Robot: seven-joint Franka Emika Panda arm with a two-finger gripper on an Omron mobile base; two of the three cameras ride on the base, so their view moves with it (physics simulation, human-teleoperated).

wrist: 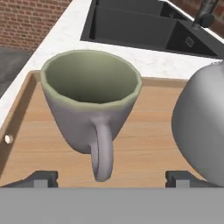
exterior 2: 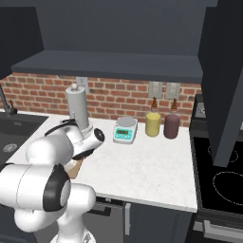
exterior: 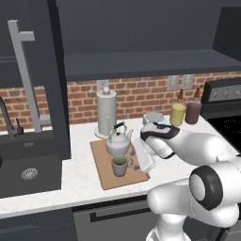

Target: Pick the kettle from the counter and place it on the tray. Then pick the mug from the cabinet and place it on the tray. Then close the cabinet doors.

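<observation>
- Hand view shows us the mug upright on the tray, kettle beside it.
- Our gripper is spread wide, holding nothing; the mug's handle points between its tips.

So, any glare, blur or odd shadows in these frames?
Left base view: flat, even light, only a faint shadow beside the mug on the tray. Right base view: dark upper cabinet, no glare. Hand view: sharp, the kettle cropped at the right edge.
</observation>
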